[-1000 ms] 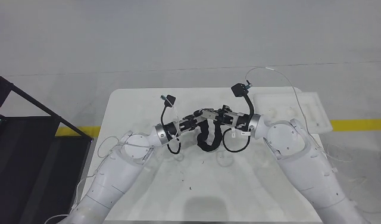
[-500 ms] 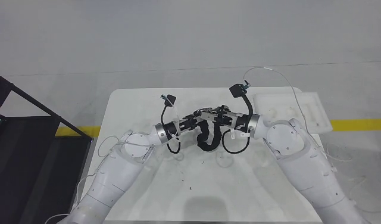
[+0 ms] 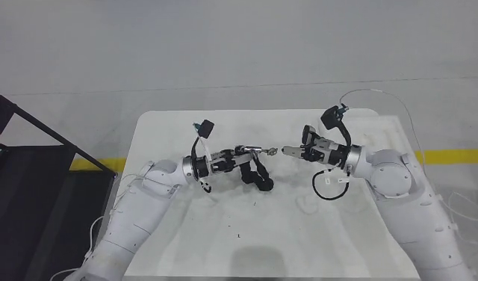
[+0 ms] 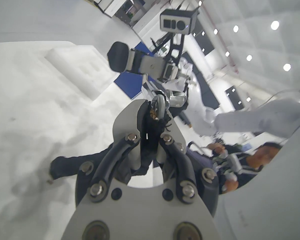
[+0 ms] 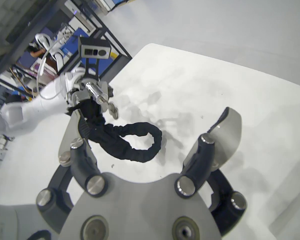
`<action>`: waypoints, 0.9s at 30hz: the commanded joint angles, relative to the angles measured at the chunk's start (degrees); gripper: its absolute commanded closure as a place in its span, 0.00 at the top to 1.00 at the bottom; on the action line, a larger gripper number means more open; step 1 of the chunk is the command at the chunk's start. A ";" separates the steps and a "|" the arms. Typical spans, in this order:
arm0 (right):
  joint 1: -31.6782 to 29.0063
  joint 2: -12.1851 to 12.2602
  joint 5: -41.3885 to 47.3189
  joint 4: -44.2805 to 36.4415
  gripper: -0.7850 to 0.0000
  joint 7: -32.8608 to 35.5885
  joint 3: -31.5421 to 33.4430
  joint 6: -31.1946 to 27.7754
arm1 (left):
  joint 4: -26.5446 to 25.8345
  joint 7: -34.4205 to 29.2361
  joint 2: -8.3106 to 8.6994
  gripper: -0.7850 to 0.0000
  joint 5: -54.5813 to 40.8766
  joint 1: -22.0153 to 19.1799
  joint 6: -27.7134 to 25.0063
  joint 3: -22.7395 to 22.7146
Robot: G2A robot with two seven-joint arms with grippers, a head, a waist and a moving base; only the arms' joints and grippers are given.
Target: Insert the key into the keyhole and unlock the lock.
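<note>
- Right gripper (image 3: 290,152) had withdrawn from lock (image 3: 255,151) toward right side of table (image 3: 321,236), fingers spread, empty.
- Left gripper (image 3: 241,155) clenched lock above table centre.
- Lock cylinder lay across table, key (image 5: 112,110) end pointing right; cable (image 3: 259,178) drooped onto table.

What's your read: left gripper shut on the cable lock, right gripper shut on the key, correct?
Wrong on the right gripper: the right wrist view shows it open and empty. The left gripper is shut on the cable lock, as you say.
</note>
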 commanded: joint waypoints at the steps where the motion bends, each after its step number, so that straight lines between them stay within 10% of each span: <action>1: -0.96 0.24 0.04 -0.85 1.00 -0.23 0.49 -2.20 | 0.61 5.32 -0.52 0.00 0.57 0.18 -4.38 0.63; 18: -1.87 0.54 0.78 -2.09 1.00 -0.32 1.30 -4.02 | 0.96 6.69 -0.63 0.00 0.87 0.28 -5.89 0.61; 27: -1.87 0.54 0.78 -2.09 1.00 -0.32 1.30 -4.02 | -1.71 19.18 -0.50 0.00 27.42 1.45 -7.28 0.13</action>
